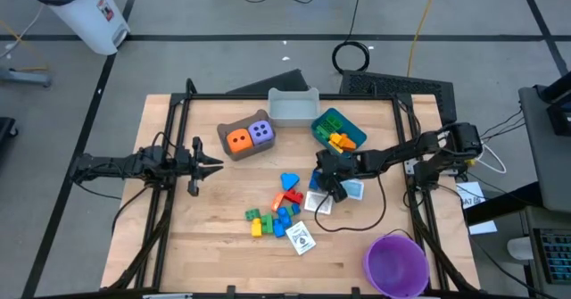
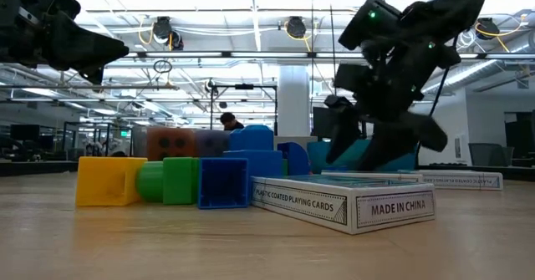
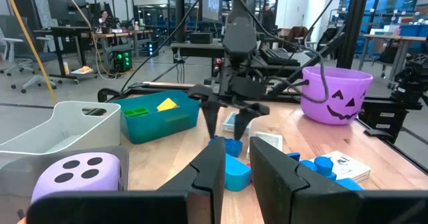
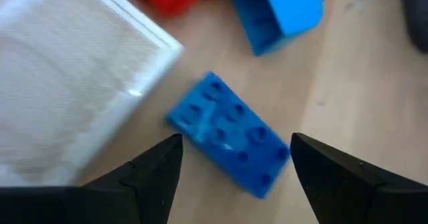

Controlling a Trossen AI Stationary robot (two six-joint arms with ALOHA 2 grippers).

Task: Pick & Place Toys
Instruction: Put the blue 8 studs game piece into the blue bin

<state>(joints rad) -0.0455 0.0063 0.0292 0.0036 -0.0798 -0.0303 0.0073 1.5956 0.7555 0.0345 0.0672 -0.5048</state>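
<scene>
Right gripper (image 4: 231, 158), its fingers spread wide, hangs just above a flat blue plastic brick (image 4: 229, 133) beside the white card box (image 4: 67, 70); it looks light, hard, best pinched across its narrow sides.

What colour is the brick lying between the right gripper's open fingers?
Blue. The studded brick shows best in the right wrist view, beneath the right gripper.
</scene>
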